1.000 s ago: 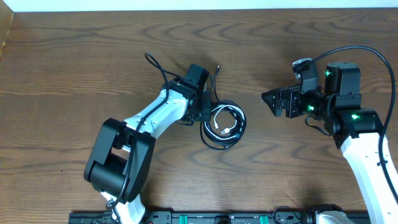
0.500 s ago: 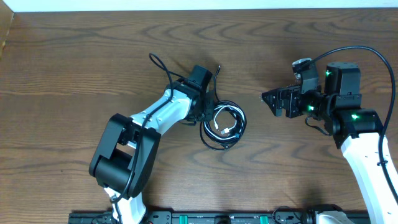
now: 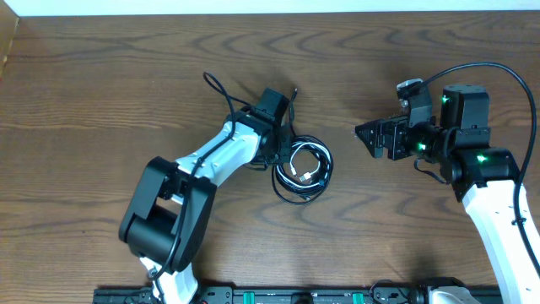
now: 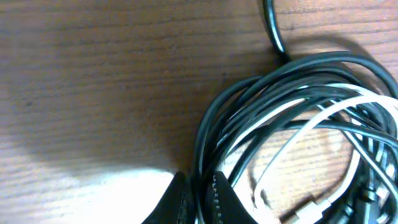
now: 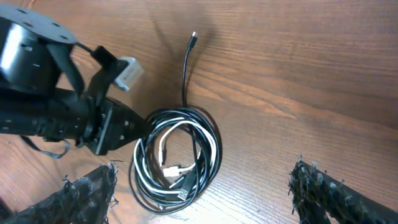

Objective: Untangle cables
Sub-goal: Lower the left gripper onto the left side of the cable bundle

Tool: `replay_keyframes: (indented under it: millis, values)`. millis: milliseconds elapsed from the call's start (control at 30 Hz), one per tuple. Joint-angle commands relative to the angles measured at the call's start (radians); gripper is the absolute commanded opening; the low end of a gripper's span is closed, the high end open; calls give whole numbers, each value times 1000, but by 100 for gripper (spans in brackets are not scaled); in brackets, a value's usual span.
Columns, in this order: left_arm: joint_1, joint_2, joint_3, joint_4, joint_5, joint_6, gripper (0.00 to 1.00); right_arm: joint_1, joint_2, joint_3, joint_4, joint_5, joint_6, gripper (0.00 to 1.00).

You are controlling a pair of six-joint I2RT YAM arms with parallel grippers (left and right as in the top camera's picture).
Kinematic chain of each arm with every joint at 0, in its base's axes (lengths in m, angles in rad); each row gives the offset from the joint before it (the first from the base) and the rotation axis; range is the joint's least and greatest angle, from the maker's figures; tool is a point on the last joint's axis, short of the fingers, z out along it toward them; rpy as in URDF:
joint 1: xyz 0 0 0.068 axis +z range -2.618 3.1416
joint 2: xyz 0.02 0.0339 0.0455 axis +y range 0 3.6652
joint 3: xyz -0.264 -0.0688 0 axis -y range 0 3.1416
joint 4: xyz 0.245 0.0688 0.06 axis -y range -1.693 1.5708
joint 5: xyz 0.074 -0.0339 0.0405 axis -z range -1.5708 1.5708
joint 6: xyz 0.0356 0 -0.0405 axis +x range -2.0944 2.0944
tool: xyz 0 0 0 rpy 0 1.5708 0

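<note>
Left claw [image 4: 200, 200] is down on the table [image 3: 101, 84] and clenched, its two fingertips pinched together on the near edge of the coil, and what's between them looks like strands of the black cable [image 5: 185, 74]. Whether a white strand is caught in there too, the close view is too cramped to say. Over on the other side, the right claw [image 3: 364, 138] is spread wide, gripping nothing and touching nothing, hanging well apart from the bundle with its fingers pointed toward it. Count it up: two claws, two cables. One black cable, wound round in several loops, with one loose tail running out of the coil toward the far edge and ending in a small plug. One white cable [image 5: 165, 152], short, threaded through the inside of those black loops, with its small plugs lying within the ring. The whole tangle sits near the middle of the table, just in front of the left claw, with both cables overlapping and touching.
</note>
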Motion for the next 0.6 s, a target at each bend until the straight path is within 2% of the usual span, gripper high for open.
replay_keyframes:
  millis: [0,333,567]
  values:
    - [3,-105,23,-5,27,-2,7,5,0,18,2,0,11,87]
    - [3,-324,23,-3,88,-10,7,7,0,18,11,0,37,87]
    - [3,-364,23,-3,88,-50,7,60,0,17,49,1,64,87]
